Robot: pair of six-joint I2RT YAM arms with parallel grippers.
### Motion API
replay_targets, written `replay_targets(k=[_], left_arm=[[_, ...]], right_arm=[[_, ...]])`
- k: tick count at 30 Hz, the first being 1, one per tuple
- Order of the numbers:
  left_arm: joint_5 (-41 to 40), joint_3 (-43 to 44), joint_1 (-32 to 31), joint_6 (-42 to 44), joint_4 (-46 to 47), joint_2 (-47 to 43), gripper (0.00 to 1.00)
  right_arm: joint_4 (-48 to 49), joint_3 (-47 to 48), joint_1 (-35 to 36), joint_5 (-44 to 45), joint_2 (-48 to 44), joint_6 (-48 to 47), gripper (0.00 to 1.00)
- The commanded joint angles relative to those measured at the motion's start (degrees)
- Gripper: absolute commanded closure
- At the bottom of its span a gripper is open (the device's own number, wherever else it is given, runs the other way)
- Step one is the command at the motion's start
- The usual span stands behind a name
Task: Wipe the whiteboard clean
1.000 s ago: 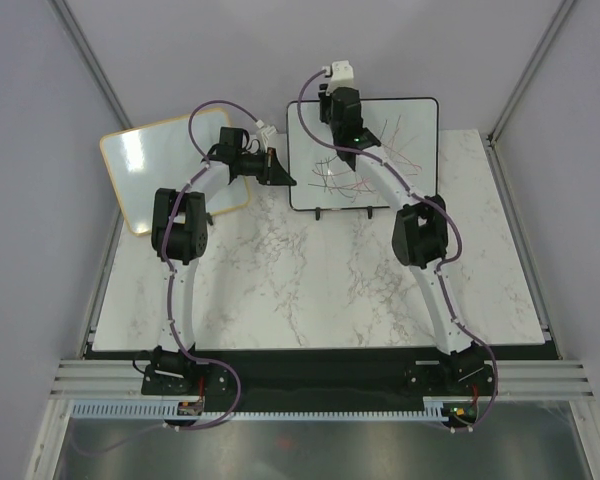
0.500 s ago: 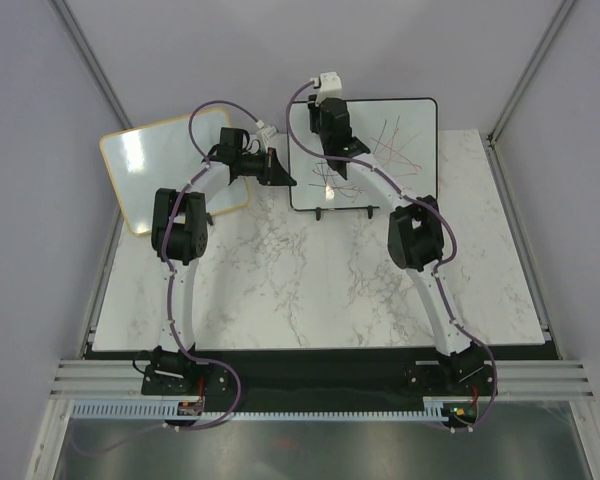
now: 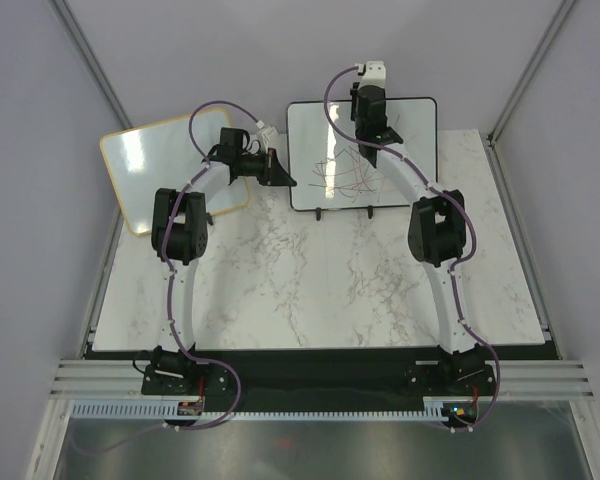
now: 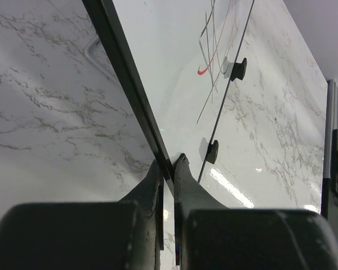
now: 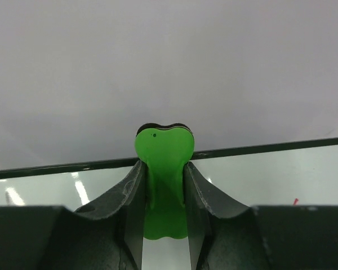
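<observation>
Surveyor: Position of whiteboard point(image 3: 320, 130)?

Spotter: Stood propped on its two black feet at the far middle of the marble bench point(image 3: 310, 290), face toward the arms. Red and black scribbles lay across the lower middle of its face.

Surveyor: State of left pincer point(image 4: 167, 169)?

Spotter: Clamped on the board's thin black frame, at the left edge near the lower corner. Both fingers point(image 4: 149, 191) pressed the rim, one from either side.

Surveyor: State of right pincer point(image 5: 162, 169)?

Spotter: Closed on a green eraser point(image 5: 162, 147), one finger against each flank. The eraser's tip sat level with the board's upper frame, right of centre in the overhead view. Whether it touched the surface, could not tell.

Surveyor: Anything else on the bench?

Spotter: A second board point(image 3: 145, 165), white with a pale wooden frame, lay at the far left corner, partly under the left arm and apart from the black-framed one.
</observation>
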Motion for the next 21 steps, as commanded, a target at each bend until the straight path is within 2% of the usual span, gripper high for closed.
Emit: replay_targets(k=[1,6,12,21], left_arm=[[-6.0,-0.9,-0.8,9.0,2.0,-2.7,0.98],[-6.4,-1.2,-0.9,9.4,2.2,-3.1,0.98],[-8.1,-4.0,-2.4,12.5,2.6,-5.1,0.98],[-8.5,-5.9,-2.8,13.3,3.2,-6.5,0.98]], right_arm=[[-2.9,1.4,3.0,-3.1,-1.0,2.3,1.00],[-8.4,9.3,7.6,-7.1,3.5,4.6,1.00],[-6.8,9.7,9.1,-10.2,4.6,10.7,1.00],[-7.1,6.9,5.3,-0.6,2.9,9.3,1.00]])
